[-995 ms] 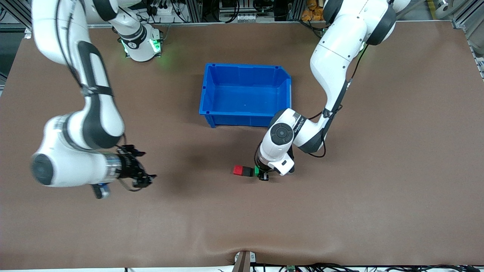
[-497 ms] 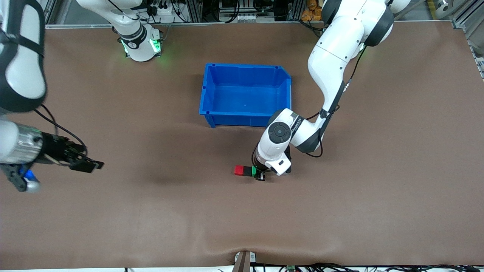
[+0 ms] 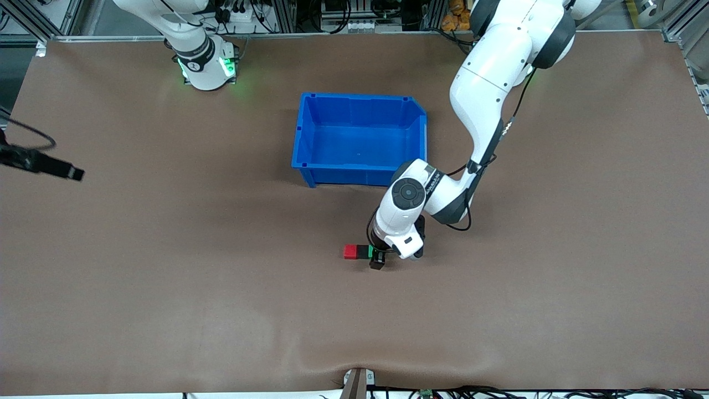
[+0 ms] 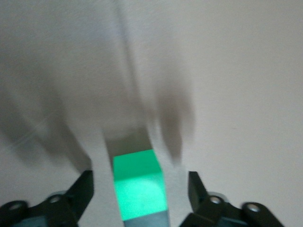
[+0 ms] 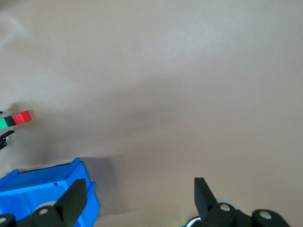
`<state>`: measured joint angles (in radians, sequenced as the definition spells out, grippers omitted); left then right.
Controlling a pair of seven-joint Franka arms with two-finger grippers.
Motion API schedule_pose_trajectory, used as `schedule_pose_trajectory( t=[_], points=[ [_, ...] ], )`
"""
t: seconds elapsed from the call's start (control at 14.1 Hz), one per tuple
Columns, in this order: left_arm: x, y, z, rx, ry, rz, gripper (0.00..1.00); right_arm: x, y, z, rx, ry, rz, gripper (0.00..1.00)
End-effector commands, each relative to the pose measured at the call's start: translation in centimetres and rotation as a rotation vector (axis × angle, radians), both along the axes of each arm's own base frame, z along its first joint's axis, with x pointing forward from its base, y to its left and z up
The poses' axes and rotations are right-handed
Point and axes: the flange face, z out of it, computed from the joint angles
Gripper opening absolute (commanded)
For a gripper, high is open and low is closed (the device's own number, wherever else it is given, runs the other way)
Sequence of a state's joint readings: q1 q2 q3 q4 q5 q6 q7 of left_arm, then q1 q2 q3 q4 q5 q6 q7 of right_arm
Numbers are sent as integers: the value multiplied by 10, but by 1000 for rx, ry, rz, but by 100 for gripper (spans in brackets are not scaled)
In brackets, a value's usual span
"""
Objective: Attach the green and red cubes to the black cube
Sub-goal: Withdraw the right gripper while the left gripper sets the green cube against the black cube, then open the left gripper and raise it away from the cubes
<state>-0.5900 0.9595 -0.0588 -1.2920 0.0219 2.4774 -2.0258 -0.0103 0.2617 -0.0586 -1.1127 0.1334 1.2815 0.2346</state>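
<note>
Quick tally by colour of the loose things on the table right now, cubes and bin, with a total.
Red cube: 1
Black cube: 1
Green cube: 1
Blue bin: 1
Total: 4

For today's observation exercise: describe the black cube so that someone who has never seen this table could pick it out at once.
Start at the blue bin mid-table, then move nearer the front camera to the short row of three small cubes under the left gripper. The black cube is the middle one, touching the red cube and the green cube on either side.
</note>
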Motion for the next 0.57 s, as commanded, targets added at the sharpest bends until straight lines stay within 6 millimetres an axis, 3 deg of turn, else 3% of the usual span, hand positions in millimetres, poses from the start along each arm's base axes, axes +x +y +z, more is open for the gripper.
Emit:
schedule_pose_trajectory(
  t=[0.0, 0.14, 0.28, 0.5],
  points=[
    [11, 14, 34, 94, -40, -29, 100, -53, -6, -11, -17, -87, 44, 100],
    [16, 21, 55, 138, -69, -58, 100, -75, -12, -21, -10, -112, 112, 100],
    [16, 32, 83, 176, -59, -135, 100, -69, -11, -9, -30, -138, 151, 100],
    [31, 88, 143, 227, -16, -308, 100, -54, -19, 14, -96, -129, 150, 100]
  ],
)
